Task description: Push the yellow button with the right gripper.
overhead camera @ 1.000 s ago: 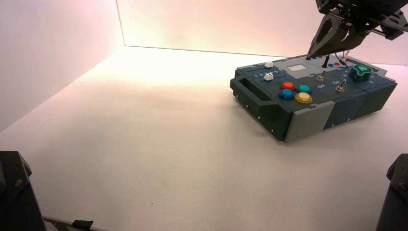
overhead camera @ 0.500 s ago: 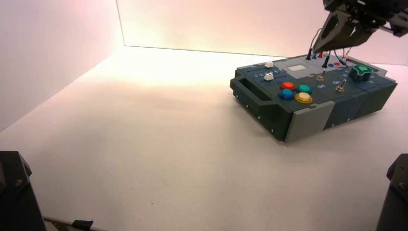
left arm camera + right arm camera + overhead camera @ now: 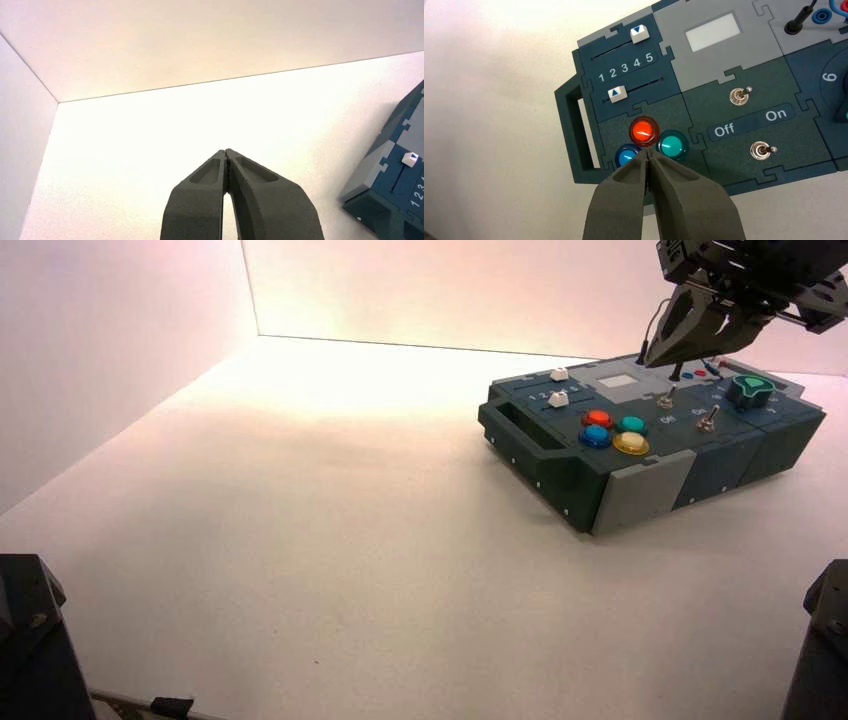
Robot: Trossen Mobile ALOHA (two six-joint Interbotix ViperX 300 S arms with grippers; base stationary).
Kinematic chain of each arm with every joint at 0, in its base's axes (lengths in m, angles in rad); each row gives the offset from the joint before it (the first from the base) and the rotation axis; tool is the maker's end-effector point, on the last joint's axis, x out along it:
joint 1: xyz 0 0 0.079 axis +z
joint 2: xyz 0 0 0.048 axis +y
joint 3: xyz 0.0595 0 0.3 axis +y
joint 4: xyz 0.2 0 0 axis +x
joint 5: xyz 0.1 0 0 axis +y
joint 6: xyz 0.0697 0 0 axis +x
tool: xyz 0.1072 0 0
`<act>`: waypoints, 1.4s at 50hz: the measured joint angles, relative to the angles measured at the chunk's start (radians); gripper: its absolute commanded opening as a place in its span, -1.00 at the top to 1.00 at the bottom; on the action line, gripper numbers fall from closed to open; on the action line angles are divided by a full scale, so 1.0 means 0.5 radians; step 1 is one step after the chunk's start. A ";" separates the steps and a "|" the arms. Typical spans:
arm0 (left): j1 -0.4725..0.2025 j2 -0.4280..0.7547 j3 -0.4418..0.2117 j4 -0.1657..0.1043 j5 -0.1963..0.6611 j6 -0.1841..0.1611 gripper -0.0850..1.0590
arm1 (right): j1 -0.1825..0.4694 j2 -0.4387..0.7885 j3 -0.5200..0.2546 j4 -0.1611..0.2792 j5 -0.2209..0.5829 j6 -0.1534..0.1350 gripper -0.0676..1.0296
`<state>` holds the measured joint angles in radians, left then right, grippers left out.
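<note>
A dark blue-grey control box (image 3: 700, 465) sits toward the far right of a white table (image 3: 330, 540). The yellow button (image 3: 631, 443) lies at the near corner of a four-button cluster, at the box's near edge beside its handle end. The right gripper (image 3: 650, 358), jaws pinched shut to a point, hangs just above the box's far edge, well apart from the button. In the right wrist view the closed fingers (image 3: 684, 200) hide the yellow button, with the orange-red button (image 3: 644, 130), teal button (image 3: 672, 145) and blue button (image 3: 626, 156) crowded around the tip. The likely failure is descending slightly off line and pressing a neighbour. The left gripper (image 3: 227, 155), also closed, waits well clear of the box.
</note>
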<state>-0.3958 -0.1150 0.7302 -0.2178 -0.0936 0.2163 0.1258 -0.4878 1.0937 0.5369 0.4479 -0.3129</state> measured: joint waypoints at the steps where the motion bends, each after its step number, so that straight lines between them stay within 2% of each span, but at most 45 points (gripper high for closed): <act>1: 0.000 0.000 0.000 0.000 0.000 0.000 0.91 | 0.000 0.000 0.000 0.000 0.000 0.000 0.92; 21: 0.000 0.015 -0.006 0.000 0.000 0.000 0.91 | 0.009 0.160 -0.031 -0.003 -0.031 -0.006 0.92; 70: 0.000 0.015 -0.009 0.000 0.000 0.000 0.91 | 0.006 0.156 -0.043 -0.025 -0.046 -0.018 0.92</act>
<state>-0.3958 -0.1074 0.7256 -0.2178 -0.0936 0.2163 0.1289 -0.4096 1.0723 0.5246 0.4249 -0.3221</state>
